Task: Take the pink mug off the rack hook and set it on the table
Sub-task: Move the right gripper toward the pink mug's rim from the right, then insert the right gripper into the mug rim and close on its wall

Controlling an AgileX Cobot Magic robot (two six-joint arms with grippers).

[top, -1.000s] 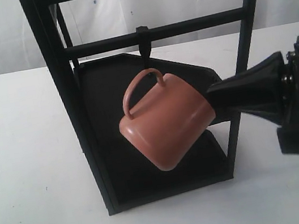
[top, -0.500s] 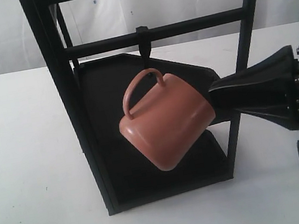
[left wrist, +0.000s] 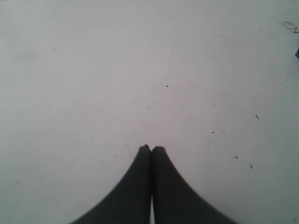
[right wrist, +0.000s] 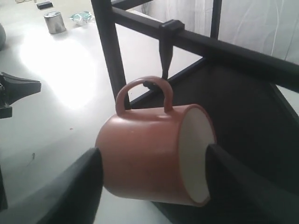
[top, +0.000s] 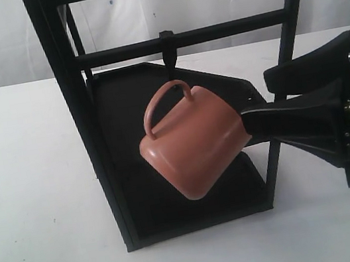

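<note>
The pink mug (top: 193, 141) hangs tilted by its handle on the rack hook (top: 168, 48), under a crossbar of the black rack (top: 64, 89). Its cream-white mouth (right wrist: 194, 154) faces my right gripper. My right gripper (top: 256, 98) is open and comes in from the right. In the right wrist view the right gripper (right wrist: 154, 168) straddles the mug lengthwise, with one finger (right wrist: 86, 177) beside the base and the other (right wrist: 222, 168) at the mouth rim. My left gripper (left wrist: 151, 148) is shut with nothing in it, above the white table (left wrist: 140, 70); the exterior view does not show it.
The rack stands mid-table (top: 31, 195) with a dark shelf (top: 129, 98) behind the mug and a front post (top: 273, 155) close to my right fingers. In the right wrist view a metal can (right wrist: 54, 22) and a small packet (right wrist: 81, 17) lie far off.
My right gripper has opened: one black wedge before, two spread fingers now, and the wrist has shifted slightly right. The mug still hangs in the same place.
</note>
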